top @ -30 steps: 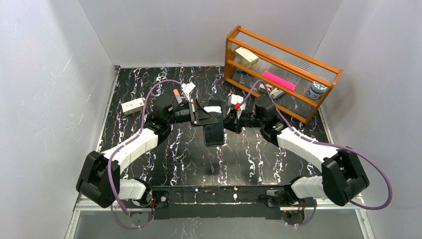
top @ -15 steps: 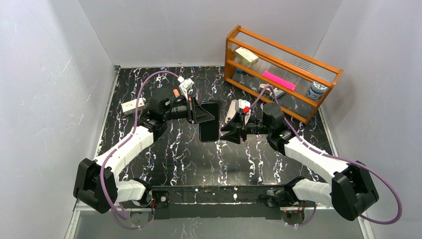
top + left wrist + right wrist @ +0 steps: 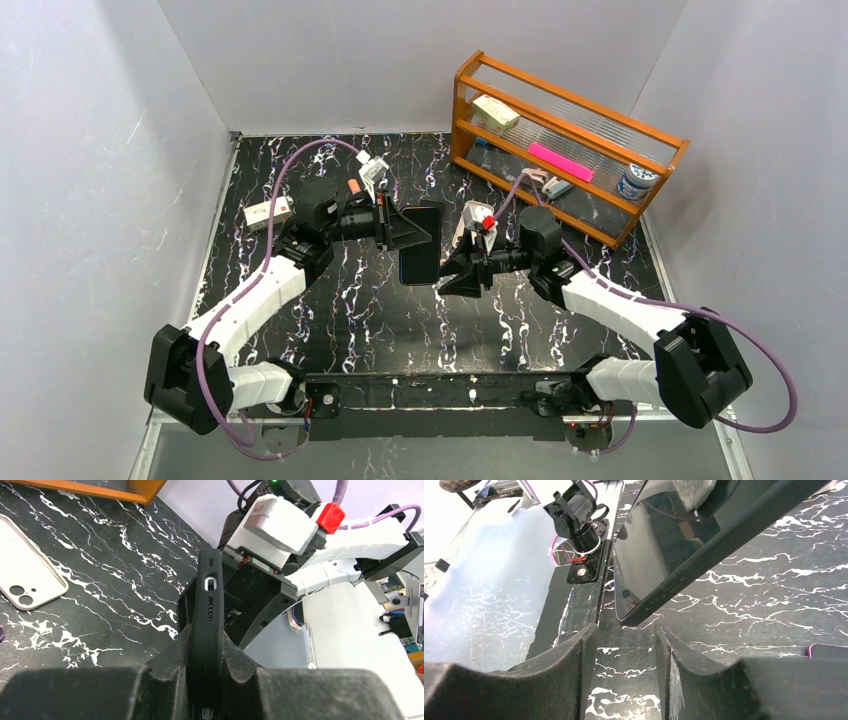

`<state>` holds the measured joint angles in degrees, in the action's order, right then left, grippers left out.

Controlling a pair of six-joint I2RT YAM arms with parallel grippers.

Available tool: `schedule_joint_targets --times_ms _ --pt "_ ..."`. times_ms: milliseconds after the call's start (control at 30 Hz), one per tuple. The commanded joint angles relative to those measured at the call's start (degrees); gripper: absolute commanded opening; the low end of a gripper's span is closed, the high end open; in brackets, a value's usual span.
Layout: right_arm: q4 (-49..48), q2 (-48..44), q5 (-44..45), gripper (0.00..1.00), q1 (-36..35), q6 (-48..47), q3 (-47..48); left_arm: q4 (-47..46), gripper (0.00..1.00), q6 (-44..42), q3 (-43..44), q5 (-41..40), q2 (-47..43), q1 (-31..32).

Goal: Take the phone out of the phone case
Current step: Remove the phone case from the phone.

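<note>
Cased phone (image 3: pixel 420 265) between left gripper (image 3: pixel 406 228) jaws — right gripper (image 3: pixel 452 277) jaws apart, beside.

Tabletop: black marble-look table (image 3: pixel 380 320) is veined in white.
Phone: glossy black rectangular phone (image 3: pixel 421 258) is edged in matte black.
Case: cream rectangular phone case (image 3: pixel 30 575).
Rack: orange wooden rack (image 3: pixel 575 97); pink flat bar (image 3: pixel 560 161) is shelved.
Cables: purple round cables (image 3: pixel 342 489).

A robotics lab test cell: plain white walls (image 3: pixel 90 150) box in a black marbled surface (image 3: pixel 380 330), with a wooden rack (image 3: pixel 575 115) standing beyond the right pincer (image 3: pixel 447 275)
</note>
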<state>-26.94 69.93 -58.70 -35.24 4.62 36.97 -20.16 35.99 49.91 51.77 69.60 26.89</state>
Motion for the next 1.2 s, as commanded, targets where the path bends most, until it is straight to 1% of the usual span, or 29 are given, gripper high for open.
schedule_joint_targets --times_ms 0,133,467,700,900,1000,1167 --pt "-2.9 1.0 -1.7 0.5 -1.0 0.5 2.9 -5.0 0.0 1.0 1.4 2.7 -2.8 -0.1" --pt "-2.7 1.6 -1.9 0.44 -1.4 0.1 3.5 -5.6 0.0 1.5 1.1 3.2 -2.6 0.0" --pt "-2.7 3.0 -3.3 0.39 -1.8 -0.3 5.5 -6.4 0.0 2.2 0.6 3.6 -2.8 0.5" --pt "1.0 3.6 -3.4 0.18 -2.0 -4.5 6.5 -6.6 0.0 5.1 1.0 3.5 -1.8 0.6" --pt "1.3 3.0 -2.2 0.05 -2.7 -9.1 5.9 -6.5 0.0 9.0 1.2 3.5 0.3 0.6" --pt "1.5 2.5 -0.7 0.01 -3.1 -12.8 5.5 -6.6 0.0 10.1 1.5 4.1 1.3 0.6" --pt "1.7 2.4 0.6 0.01 -3.4 -19.3 5.5 -6.5 0.0 11.3 2.1 5.1 1.9 0.6"
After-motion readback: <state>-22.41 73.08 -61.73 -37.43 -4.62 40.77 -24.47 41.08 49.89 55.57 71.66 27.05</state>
